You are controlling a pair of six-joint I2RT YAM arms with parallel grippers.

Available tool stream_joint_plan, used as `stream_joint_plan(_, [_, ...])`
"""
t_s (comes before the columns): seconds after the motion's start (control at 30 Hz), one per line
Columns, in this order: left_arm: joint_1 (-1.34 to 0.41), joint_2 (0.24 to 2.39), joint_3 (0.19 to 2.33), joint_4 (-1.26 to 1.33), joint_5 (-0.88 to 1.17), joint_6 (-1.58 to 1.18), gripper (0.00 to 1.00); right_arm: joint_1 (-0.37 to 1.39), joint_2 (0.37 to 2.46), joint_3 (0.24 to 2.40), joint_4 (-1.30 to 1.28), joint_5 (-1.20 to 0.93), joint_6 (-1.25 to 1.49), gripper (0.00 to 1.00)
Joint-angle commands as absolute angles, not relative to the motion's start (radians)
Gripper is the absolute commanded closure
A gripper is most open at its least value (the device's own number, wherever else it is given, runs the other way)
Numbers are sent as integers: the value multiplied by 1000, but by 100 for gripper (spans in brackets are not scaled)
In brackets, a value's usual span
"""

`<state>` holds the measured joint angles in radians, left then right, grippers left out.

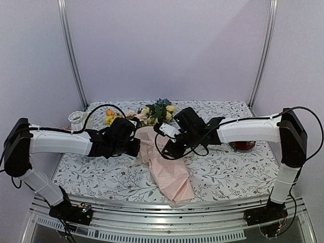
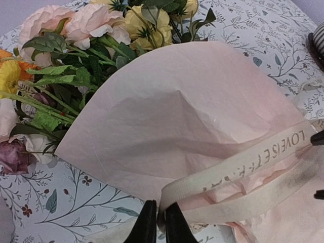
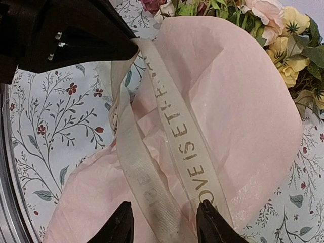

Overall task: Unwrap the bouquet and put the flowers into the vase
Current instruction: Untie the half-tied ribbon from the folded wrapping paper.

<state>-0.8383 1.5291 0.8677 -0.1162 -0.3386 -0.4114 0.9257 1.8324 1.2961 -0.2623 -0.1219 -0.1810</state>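
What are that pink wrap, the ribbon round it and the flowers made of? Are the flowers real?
The wrapping paper looks like thin matte pink paper: soft creases, crinkled near the tie. The ribbon seems to be woven cream fabric: fine ribbing, printed lettering. The flowers are probably artificial: cloth-like petals, stiff plastic-looking leaves, though I cannot be sure.

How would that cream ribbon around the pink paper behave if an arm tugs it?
Probably floppy: the ribbon bends and twists where the left gripper pinches it. Likely very light, as it drapes loosely over the thin wrapping paper. Its woven-looking surface may grip rather than slip.
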Motion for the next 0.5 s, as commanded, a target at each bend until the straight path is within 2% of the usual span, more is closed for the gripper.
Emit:
stream_joint_plan(0.0, [-833,1536,891,-107,-329,-395,91,958,1898,1368,-325,-64,-223,56])
stream_joint_plan(0.33, [-831,1543,897,-106,-328,-390,91,987,1964,1394,-346,22,-250,58])
stream_joint_plan(0.47, [-832,1545,896,-106,-329,-392,91,1006,1978,1390,-355,91,-263,66])
